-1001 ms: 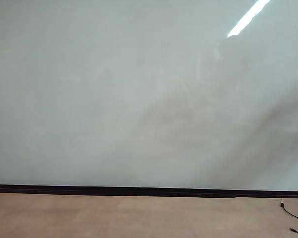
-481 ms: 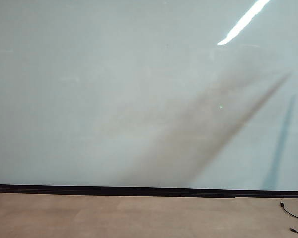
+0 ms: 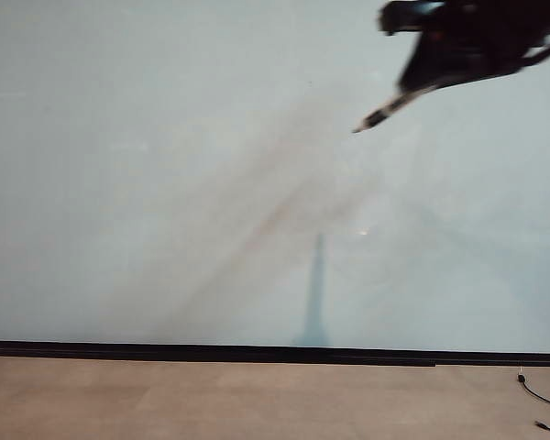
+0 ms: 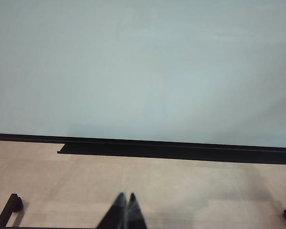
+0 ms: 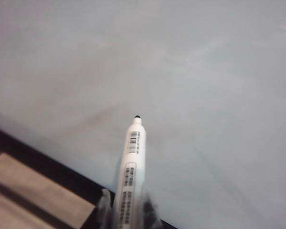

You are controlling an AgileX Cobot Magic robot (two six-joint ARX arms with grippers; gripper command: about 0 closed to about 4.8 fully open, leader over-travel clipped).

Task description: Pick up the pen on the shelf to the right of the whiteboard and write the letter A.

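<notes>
Right gripper: we saw the right gripper (image 3: 420,87) as a dark, blurred mass at the upper right of the exterior view, in front of the whiteboard (image 3: 165,183). In its wrist view the right gripper (image 5: 126,210) showed only as two pale, blurred fingertips (image 5: 104,206), one on either side of the marker barrel.

Grip: we read the jaws as clamped on the pen (image 5: 129,181), drawn close together with the barrel pinched between them.

Pen: we found the pen (image 3: 390,108) jutting out of the gripper, slanting down and to the left in the exterior view, its black tip leading. In the right wrist view the white barrel with its printed label ran forward from between the fingers, tip aimed at the board.

Pen and board: we could not tell whether the tip touched the surface.

Whiteboard: we saw it glossy and pale, unmarked where visible, with a black strip (image 3: 257,352) along its lower edge above the tan floor (image 3: 257,403).

Left gripper: we saw the left gripper (image 4: 125,212) low above the floor, well apart from the board, its two dark fingertips pressed together with nothing between them.
</notes>
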